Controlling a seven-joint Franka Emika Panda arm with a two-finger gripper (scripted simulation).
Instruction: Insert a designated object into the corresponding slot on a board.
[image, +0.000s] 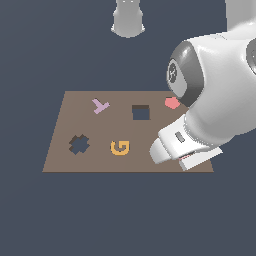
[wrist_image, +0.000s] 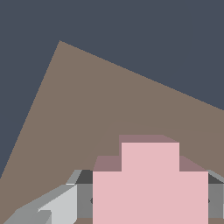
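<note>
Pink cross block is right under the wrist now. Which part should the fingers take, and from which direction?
Take the pink cross block from straight above, across one pair of opposite arm ends: those faces look flat and parallel. The fingers already flank it in the wrist view; whether they touch it I cannot tell. It lies at the board's right end in the exterior view.

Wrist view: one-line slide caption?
Pink cross block between the fingers, over the brown board.

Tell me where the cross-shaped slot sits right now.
The cross-shaped slot is on the board near its corner at the exterior view's left, beside the orange G and below the lilac Y.
</note>
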